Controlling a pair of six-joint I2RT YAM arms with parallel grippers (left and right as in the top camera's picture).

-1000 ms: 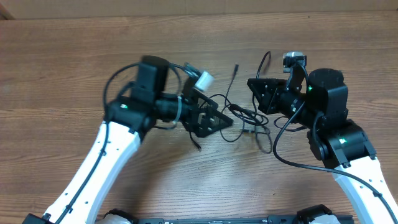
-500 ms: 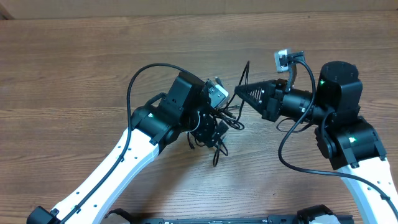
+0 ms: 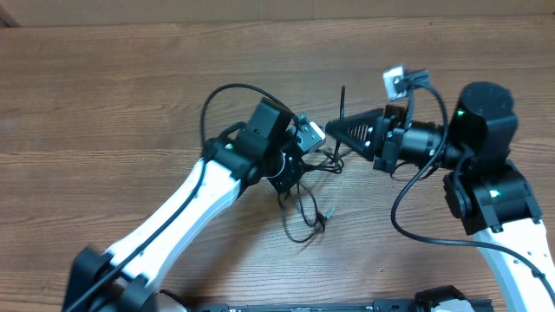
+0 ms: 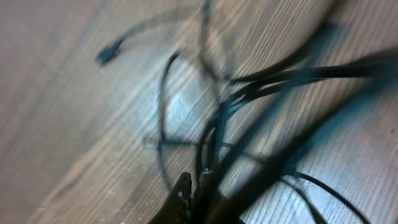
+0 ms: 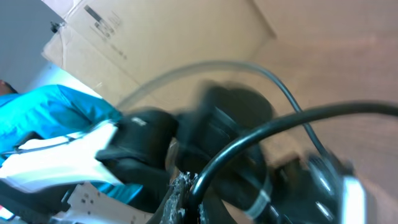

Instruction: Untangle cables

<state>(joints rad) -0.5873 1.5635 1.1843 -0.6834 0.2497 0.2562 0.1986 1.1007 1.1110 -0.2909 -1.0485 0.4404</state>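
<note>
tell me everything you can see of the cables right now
The cables are several thin black flexible cords, bunched in a tangle between the two arms over the wooden table. The left gripper seems to pinch the bundle: in the blurred wrist view the strands converge at its fingers. The right gripper appears closed on another part, with one strand sticking up beyond it. Loose loops trail toward the near edge, one ending in a small plug.

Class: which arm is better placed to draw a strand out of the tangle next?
Probably the right. The right tool points into the cables from the side, while the left tool sits over the knot.
</note>
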